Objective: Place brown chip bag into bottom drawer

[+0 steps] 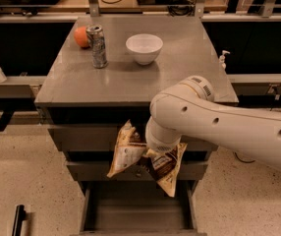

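The brown chip bag is dark brown with cream edges and hangs crumpled in front of the two upper drawers. My gripper is at the end of the white arm and is shut on the bag's middle; the wrist hides the fingers. The bag hangs above the bottom drawer, which is pulled open at the foot of the grey cabinet. Its grey inside shows bare below the bag's lower tip.
On the cabinet top stand a white bowl, a drink can and an orange fruit. The two upper drawers are shut. A black object lies on the floor at the left.
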Controlling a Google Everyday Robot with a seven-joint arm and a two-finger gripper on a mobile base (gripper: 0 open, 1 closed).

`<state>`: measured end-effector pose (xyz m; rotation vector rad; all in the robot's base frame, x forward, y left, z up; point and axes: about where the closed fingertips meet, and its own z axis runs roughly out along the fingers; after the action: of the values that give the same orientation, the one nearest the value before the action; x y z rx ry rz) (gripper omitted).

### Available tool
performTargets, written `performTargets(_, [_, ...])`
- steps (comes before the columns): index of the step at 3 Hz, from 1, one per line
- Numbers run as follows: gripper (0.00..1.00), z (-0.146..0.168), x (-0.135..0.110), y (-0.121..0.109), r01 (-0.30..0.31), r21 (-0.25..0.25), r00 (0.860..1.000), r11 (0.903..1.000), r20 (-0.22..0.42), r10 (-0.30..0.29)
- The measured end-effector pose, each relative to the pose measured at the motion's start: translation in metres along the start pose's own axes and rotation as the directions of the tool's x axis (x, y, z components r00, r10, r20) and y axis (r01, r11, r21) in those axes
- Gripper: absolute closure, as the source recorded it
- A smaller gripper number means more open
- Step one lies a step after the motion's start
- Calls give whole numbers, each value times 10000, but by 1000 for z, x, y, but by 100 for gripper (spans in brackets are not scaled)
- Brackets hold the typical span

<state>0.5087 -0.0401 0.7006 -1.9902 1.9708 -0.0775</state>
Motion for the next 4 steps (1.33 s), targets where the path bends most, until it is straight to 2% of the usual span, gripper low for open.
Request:
performTargets(1, [100,45,26,40,1,-974,9998,9952,182,17])
performTargets(2, [100,102,79,97,133,-1630,9999,9865,32,-129])
performTargets(3, [100,110,83,110,284,-1744,9996,9843,16,-286])
performTargets(4, [100,107,82,110,243,-1644,9994,9861,-211,-281])
